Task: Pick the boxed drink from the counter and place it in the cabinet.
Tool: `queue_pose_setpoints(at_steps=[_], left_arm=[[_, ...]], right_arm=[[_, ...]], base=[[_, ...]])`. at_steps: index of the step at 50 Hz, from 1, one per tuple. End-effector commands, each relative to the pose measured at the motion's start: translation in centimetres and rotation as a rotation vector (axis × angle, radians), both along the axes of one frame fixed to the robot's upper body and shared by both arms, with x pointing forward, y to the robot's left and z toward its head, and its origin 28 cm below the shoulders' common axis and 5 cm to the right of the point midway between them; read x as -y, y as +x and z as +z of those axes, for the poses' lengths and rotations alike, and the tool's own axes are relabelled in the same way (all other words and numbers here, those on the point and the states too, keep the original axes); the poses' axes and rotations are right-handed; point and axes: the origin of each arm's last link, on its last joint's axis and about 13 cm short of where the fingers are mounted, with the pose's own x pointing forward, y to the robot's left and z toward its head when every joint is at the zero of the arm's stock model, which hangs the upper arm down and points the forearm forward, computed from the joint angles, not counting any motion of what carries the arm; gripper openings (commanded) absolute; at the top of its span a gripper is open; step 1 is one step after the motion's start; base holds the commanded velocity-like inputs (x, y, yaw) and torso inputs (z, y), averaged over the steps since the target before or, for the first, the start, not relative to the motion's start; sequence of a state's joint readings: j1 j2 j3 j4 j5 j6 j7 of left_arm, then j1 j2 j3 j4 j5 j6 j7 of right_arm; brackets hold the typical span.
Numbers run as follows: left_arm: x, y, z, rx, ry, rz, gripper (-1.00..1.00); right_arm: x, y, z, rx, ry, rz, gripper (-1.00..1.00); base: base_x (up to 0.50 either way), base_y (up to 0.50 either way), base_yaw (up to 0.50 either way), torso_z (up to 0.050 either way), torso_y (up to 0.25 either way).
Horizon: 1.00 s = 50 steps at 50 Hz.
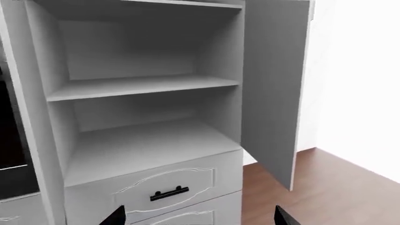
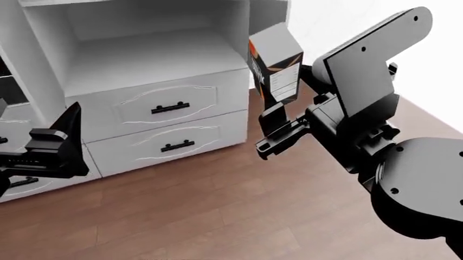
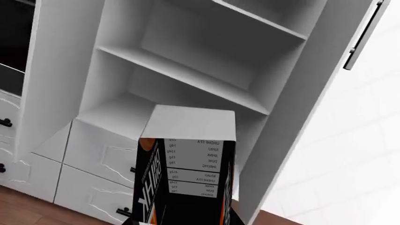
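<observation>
The boxed drink point(image 2: 275, 65) is a grey-topped carton with an orange-and-black front and a white label panel. It is held upright in my right gripper point(image 2: 279, 103), which is shut on its lower part. It hangs in the air outside the cabinet point(image 2: 145, 54), by the right front edge of the lower shelf. In the right wrist view the boxed drink point(image 3: 187, 164) fills the foreground and hides the jaws, with the cabinet point(image 3: 194, 75) shelves behind it. My left gripper point(image 1: 200, 218) is open with nothing in it, low in front of the drawers. The counter is out of view.
The cabinet door point(image 1: 272, 84) stands swung open on the right. Two moulded drawers with black bar handles point(image 2: 173, 107) sit under the lower shelf point(image 1: 150, 145). A dark glass-fronted unit point(image 1: 9, 140) adjoins on the left. Wooden floor point(image 2: 217, 206) lies below.
</observation>
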<state>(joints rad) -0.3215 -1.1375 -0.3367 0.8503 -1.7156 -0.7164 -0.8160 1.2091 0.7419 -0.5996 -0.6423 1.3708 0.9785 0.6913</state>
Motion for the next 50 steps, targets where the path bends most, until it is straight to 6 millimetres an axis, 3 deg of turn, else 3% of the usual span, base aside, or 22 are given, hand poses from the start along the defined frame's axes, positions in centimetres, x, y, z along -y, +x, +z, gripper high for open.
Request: queue_pose_setpoints(at_steps=[1,50], left_arm=[[0.02,0.0,0.01,0.002,-0.001,-0.002,1.0],[0.0,-0.11,0.07,0.007,-0.001,0.001,1.0]], right_arm=[[0.18,0.08,0.4,0.036,0.0,-0.021,-1.0],[0.38,0.04,0.34,0.042,0.001,-0.032,-1.0]], base=[[0.07,-0.02,0.5,0.0,0.0],[0.07,-0.01,0.5,0.0,0.001]])
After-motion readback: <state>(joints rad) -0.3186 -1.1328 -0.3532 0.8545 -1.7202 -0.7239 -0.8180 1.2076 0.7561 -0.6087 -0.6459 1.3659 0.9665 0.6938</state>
